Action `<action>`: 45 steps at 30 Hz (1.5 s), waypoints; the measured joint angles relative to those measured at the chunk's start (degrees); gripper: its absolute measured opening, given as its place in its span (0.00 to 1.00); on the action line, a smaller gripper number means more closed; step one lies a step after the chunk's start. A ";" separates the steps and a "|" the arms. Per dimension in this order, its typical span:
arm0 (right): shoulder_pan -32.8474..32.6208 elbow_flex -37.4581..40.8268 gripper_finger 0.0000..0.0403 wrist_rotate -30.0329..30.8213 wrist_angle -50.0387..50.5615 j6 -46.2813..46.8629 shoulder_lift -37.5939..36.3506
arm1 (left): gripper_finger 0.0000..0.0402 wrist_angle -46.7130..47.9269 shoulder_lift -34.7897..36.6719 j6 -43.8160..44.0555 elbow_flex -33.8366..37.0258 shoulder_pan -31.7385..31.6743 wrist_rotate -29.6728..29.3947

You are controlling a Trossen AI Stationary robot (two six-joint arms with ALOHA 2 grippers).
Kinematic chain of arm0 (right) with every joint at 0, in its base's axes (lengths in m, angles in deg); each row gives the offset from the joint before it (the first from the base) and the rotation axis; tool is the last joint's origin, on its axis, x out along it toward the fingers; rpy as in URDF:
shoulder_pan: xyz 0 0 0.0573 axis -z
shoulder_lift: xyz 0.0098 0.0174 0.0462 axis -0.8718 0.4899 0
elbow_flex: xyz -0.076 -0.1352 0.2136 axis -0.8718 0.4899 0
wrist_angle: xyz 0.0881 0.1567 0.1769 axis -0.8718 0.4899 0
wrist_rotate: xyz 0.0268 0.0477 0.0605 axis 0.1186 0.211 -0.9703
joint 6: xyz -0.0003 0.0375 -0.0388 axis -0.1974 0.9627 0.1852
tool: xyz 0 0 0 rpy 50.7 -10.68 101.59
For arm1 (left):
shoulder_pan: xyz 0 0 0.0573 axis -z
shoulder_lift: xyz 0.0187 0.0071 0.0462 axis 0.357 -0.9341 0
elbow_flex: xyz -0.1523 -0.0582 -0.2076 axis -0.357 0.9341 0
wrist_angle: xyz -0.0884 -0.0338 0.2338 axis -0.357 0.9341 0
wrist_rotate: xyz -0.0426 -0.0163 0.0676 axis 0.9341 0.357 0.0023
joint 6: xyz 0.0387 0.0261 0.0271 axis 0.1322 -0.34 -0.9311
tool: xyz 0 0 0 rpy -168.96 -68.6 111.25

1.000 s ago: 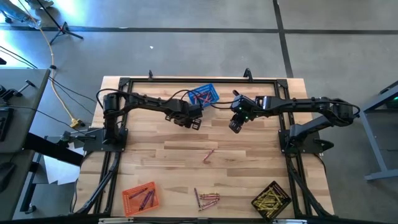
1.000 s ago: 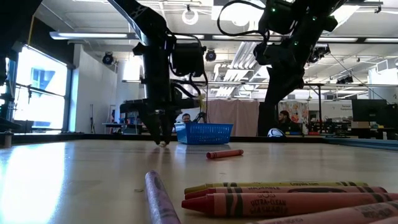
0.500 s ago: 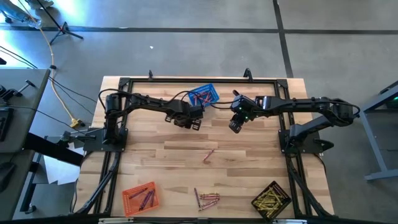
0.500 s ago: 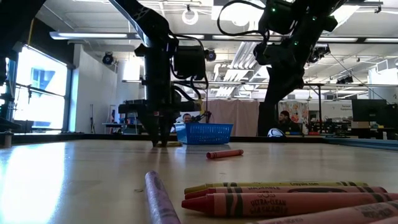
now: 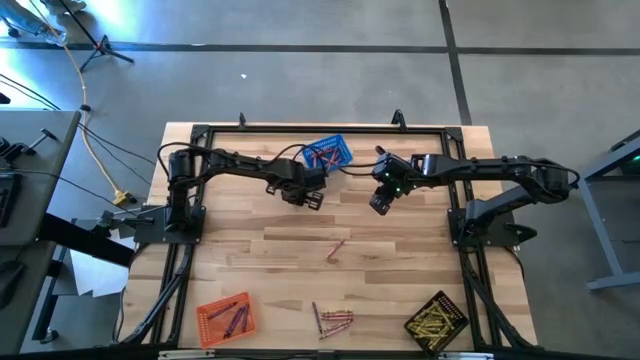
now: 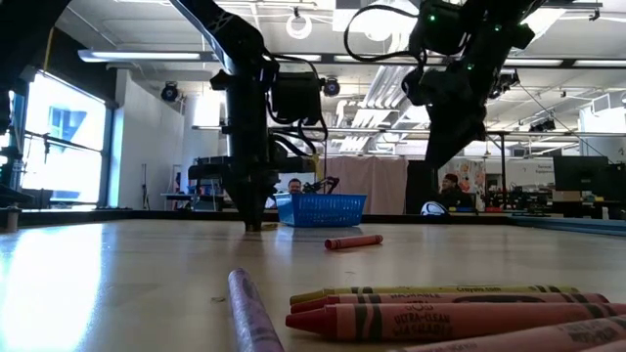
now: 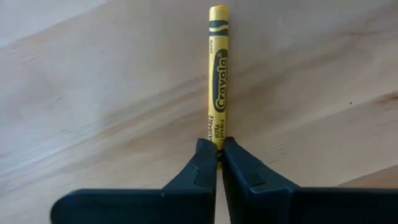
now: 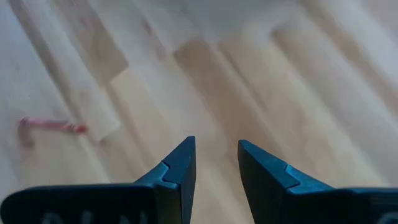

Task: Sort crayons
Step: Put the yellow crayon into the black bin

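A yellow crayon (image 7: 218, 74) lies flat on the wooden table, and my left gripper (image 7: 218, 155) is shut on its near end. The high view shows this gripper (image 5: 302, 196) just near of the blue basket (image 5: 327, 155), which holds red crayons. My right gripper (image 5: 379, 206) hangs open above bare wood to the right of that basket, touching nothing. A red crayon (image 5: 334, 248) lies mid-table, also visible as the red crayon (image 8: 50, 127) in the right wrist view. More crayons (image 5: 333, 320) lie in a bunch at the near edge. My left gripper pinches the yellow crayon's end (image 7: 216, 138) between its two fingertips, one on each long side. The fingers come from above, pointing down. The rest of the crayon stretches away from them and lies flat on the table.
An orange basket (image 5: 226, 317) with purple crayons stands at the near left corner and a black basket (image 5: 436, 320) with yellow ones at the near right. The low view shows the bunch of crayons (image 6: 440, 308) close up. Bare wood lies around the crayons and baskets between the arms and the near edge.
My left gripper has shut its fingers on the yellow crayon's end while staying in place over the table. The crayon still lies on the wood.
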 joint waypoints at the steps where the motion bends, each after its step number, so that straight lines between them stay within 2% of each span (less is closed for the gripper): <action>1: 0.00 0.02 0.26 -0.99 1.01 0.60 -0.18 | 0.01 -0.40 0.69 -0.02 0.03 0.15 -0.09; 5: -0.02 0.02 0.26 -2.52 3.89 2.16 -0.72 | 0.00 -0.13 4.80 -0.04 0.57 1.41 1.36; 9: -0.02 0.02 0.26 -2.55 1.44 5.36 -0.97 | 0.00 -1.35 10.68 -1.58 0.17 3.18 0.63; 14: -0.01 0.02 0.26 -2.57 -12.25 8.55 -0.95 | 0.00 -5.90 17.95 -2.73 0.11 6.48 -1.74; 19: -0.02 0.00 0.27 -2.71 -31.58 9.74 -0.95 | 0.00 -10.11 23.14 -2.67 0.12 8.33 -8.77; 25: -0.02 0.00 0.34 -3.99 -45.34 9.14 -0.84 | 0.00 -14.45 25.56 -2.58 0.02 9.28 -14.44; 34: -0.02 0.00 0.48 -4.00 -46.81 9.91 -0.82 | 0.00 -19.68 25.69 -2.64 0.02 9.47 -15.47; 42: -0.02 0.00 0.50 1.20 -46.97 23.49 -0.82 | 0.00 -24.61 25.69 -2.67 0.00 9.47 -15.88; 45: -0.11 0.00 0.50 2.21 -46.97 25.00 -0.82 | 0.00 -24.49 25.64 -2.66 0.00 9.47 -15.88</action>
